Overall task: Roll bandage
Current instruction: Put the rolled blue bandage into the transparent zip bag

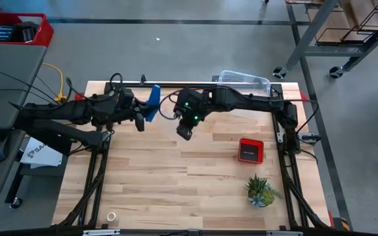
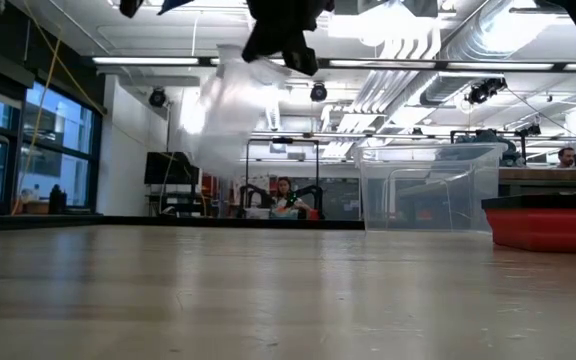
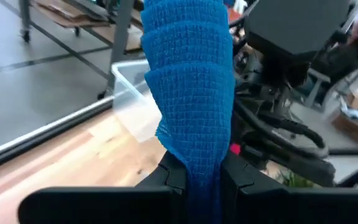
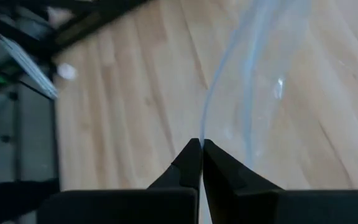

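The left gripper (image 3: 202,177) pinches the bandage (image 3: 191,81), a blue strip held up above the table's (image 1: 176,190) far middle. The right gripper (image 4: 201,152), just beside it, is clamped on a clear plastic bag (image 4: 253,74). Both arms reach inward, raised; bare boards lie open nearer the front edge.

Bandage (image 3: 191,93): bright blue mesh-weave fabric strip, gathered in loose folds, raised above the table at the 11 o'clock area, its lower end pinched between two dark fingers (image 3: 170,177).
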Robot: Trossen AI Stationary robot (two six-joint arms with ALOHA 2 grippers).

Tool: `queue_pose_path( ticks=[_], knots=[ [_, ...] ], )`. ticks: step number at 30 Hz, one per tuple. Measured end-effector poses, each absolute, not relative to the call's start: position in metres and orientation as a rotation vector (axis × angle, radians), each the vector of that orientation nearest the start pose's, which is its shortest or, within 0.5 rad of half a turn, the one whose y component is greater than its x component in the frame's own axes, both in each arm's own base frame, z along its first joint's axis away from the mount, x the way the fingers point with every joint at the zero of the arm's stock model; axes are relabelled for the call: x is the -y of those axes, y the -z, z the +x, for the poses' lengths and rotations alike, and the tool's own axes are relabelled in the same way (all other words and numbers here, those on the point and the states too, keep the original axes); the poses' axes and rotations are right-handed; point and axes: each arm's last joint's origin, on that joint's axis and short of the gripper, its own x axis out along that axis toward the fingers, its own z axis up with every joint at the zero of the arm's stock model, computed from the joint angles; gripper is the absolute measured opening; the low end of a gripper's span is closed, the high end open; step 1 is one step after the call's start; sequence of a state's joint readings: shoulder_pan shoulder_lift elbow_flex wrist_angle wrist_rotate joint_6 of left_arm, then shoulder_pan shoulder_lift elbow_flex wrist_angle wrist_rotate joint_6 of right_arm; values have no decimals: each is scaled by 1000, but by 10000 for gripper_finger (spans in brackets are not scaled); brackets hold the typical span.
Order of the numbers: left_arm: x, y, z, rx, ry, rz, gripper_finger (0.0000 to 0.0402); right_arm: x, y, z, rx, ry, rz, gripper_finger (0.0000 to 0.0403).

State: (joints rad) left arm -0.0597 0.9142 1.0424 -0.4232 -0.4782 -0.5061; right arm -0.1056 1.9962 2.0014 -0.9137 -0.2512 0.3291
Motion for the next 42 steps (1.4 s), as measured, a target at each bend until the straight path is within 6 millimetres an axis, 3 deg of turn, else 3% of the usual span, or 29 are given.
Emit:
queue_pose_path(
  ticks=[5, 15, 19, 26, 35, 42],
  knots=[
    [1, -375, 188, -84, -454, -483, 28, 46, -336, 435, -840, -43, 552, 0],
    [7, -326, 205, 389, -424, -700, 27, 47, -342, 441, -755, -63, 589, 0],
    [8, -310, 215, 378, -429, -724, 27, 46, -345, 443, -733, -125, 617, 0],
    [6, -312, 224, 449, -435, -667, 27, 39, -345, 444, -740, -156, 615, 0],
    [8, -301, 229, 322, -398, -647, 27, 37, -343, 442, -767, -151, 623, 0],
    [10, -300, 221, 223, -332, -592, 27, 41, -341, 440, -789, -149, 596, 0]
  ],
)
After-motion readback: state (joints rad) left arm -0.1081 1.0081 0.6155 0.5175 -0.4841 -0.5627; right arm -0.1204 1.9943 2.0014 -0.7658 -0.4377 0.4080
